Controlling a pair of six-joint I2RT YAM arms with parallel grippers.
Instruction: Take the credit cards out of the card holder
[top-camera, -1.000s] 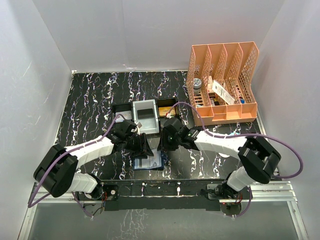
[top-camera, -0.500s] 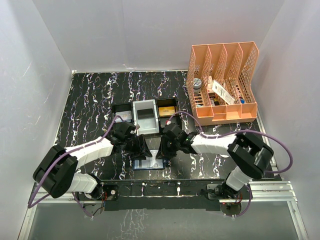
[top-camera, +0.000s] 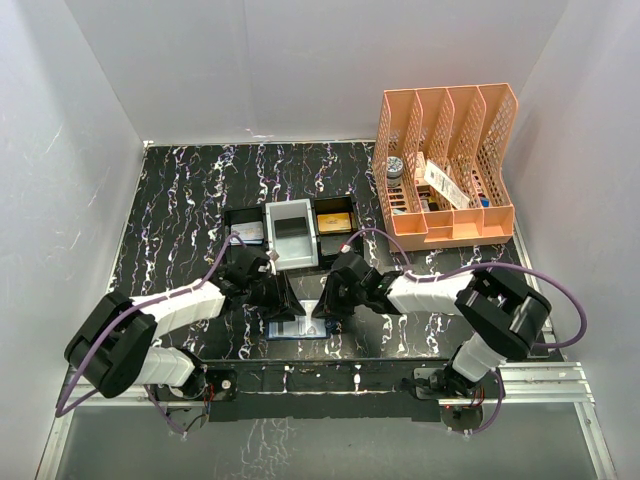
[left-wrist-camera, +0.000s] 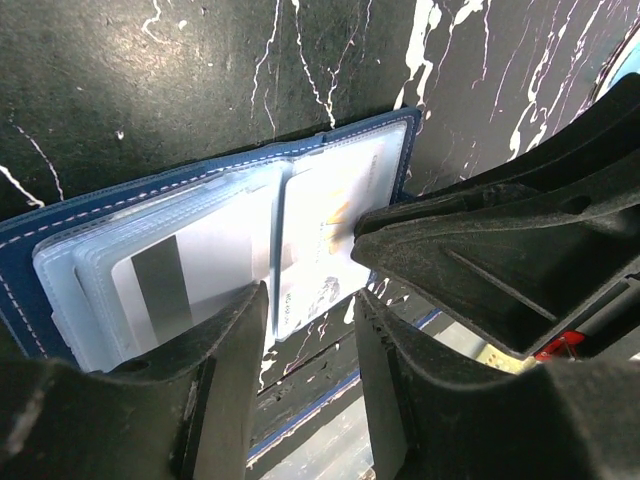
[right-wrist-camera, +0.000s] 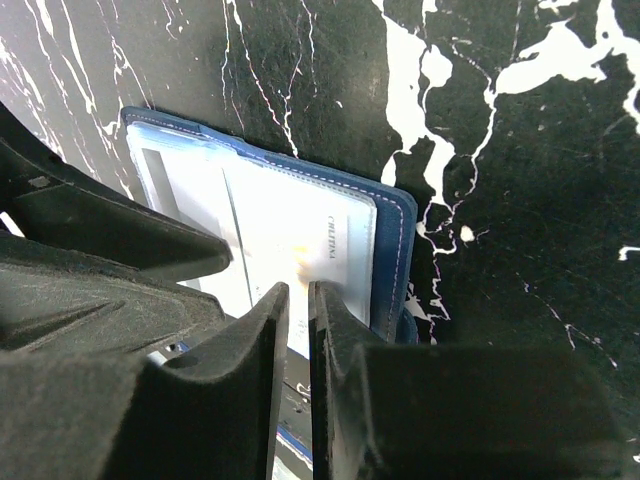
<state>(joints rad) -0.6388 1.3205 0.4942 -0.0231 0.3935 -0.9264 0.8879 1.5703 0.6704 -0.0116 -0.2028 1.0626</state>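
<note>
Where the two arms meet low over the surface, the right pincer is pinched to a thin slit on the edge of the top credit card. The left pincer stands partly wide, empty. Under both lies the open card holder, with a second card, dark-striped, beside the left pincer. Beyond them sits a compartment tray, and farther right an orange file rack.
</note>
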